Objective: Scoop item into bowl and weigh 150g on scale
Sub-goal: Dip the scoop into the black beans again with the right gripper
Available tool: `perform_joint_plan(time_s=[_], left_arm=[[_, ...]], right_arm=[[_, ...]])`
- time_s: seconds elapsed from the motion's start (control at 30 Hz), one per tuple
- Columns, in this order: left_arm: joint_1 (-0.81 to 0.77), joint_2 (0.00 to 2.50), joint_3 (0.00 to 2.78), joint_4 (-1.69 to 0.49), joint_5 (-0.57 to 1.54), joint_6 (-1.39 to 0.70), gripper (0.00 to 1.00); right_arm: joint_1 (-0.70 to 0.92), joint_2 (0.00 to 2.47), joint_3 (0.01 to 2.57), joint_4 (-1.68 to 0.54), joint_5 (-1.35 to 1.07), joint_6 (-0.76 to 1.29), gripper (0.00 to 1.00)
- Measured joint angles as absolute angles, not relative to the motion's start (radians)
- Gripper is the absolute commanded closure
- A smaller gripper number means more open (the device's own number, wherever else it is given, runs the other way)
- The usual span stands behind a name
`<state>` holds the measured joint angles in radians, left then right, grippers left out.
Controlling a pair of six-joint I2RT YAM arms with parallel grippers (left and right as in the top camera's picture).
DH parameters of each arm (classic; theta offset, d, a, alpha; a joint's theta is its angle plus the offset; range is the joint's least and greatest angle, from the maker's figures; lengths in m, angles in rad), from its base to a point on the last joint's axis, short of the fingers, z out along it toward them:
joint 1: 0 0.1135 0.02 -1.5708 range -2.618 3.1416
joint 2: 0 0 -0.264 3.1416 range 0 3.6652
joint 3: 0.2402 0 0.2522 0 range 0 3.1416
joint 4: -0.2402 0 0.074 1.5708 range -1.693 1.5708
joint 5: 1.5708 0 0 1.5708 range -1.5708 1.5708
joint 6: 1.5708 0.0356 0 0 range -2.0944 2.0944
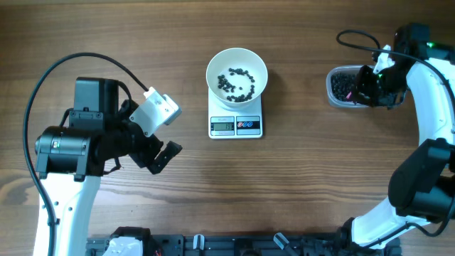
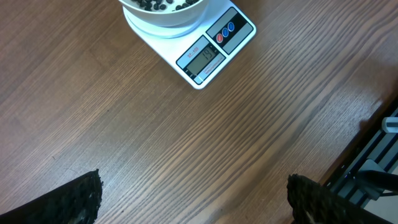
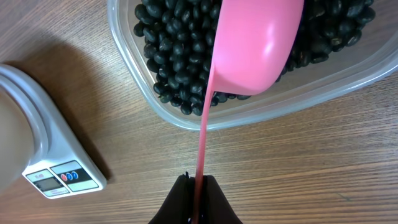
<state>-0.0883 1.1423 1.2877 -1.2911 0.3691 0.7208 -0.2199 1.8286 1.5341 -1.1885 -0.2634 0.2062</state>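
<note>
Overhead: scale [image 1: 235, 126] disp. edge faces bottom; bowl [image 1: 213, 71] atop.

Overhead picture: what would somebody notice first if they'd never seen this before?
Probably the white bowl with a few black beans in it, sitting on the little scale in the middle of the table. Next, over on the right, the right claw pinches a bright pink scoop above a clear tub full of the same beans. The left claw hangs wide open and empty on the left.
</note>
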Motion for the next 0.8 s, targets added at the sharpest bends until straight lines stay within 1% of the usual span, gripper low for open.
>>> perform_joint_plan(time_s=[0.37,0.6,0.8], left_arm=[[-0.088,1.142,1.288,-1.291,0.369,0.721,0.00],[-0.088,1.142,1.288,-1.291,0.369,0.721,0.00],[-0.088,1.142,1.288,-1.291,0.369,0.721,0.00]], right_arm=[[-0.235,1.828,1.534,-1.167,-0.234,0.249,0.95],[-0.284,1.829,1.534,-1.167,-0.224,0.265,0.95],[-0.292,1.829,1.534,-1.143,-0.173,0.273,0.96]])
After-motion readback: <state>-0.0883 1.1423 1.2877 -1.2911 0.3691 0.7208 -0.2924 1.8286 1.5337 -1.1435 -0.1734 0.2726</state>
